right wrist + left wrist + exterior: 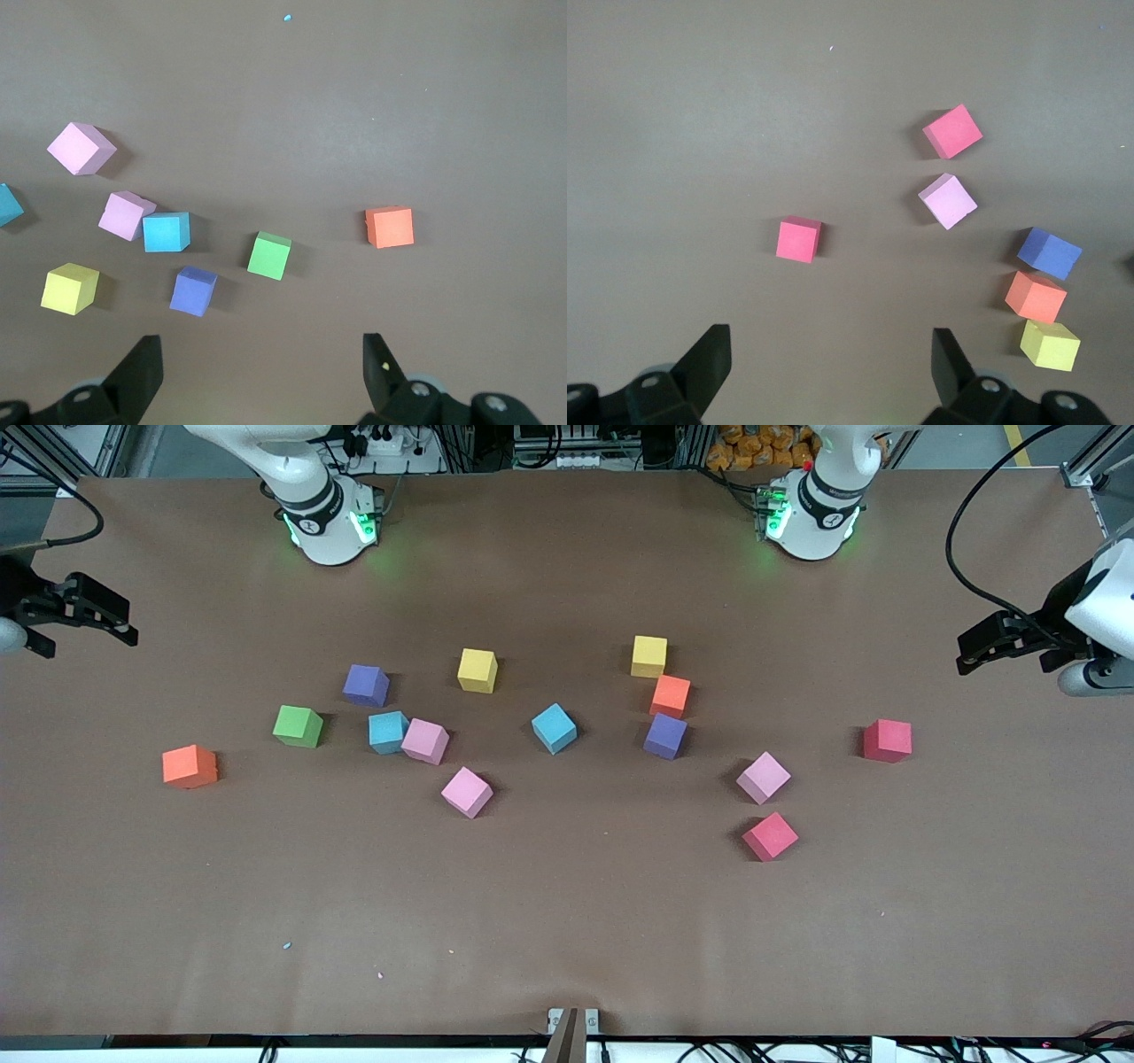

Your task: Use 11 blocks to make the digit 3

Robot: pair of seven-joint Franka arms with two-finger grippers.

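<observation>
Front view alone shows all loose cubes scattered across the middle of the bench [567, 921]; no digit figure is built, cubes lie singly at mixed angles, so no shared long axis. Left gripper [828, 359] hangs empty over the left arm's end, fingers [709, 354] apart; its wrist view catches only the red cube [799, 239], second red cube [953, 131], pink cube [948, 201], purple cube [1049, 252], orange cube [1036, 296] and yellow cube [1050, 344]. Right gripper [261, 359] hangs empty over the right arm's end, fingers apart; its wrist view adds the lone orange cube [390, 227], green cube [269, 255], second purple cube [193, 290], blue cube [166, 231] touching a second pink cube [127, 214], third pink cube [81, 148], second yellow cube [69, 289]. The central blue cube [555, 728] shows whole only in the front view, turned diamond-wise. Yellow, orange and purple near the left arm sit in a close column, yellow and orange almost touching. Wide bare bench lies nearer the front camera, and along both ends.
</observation>
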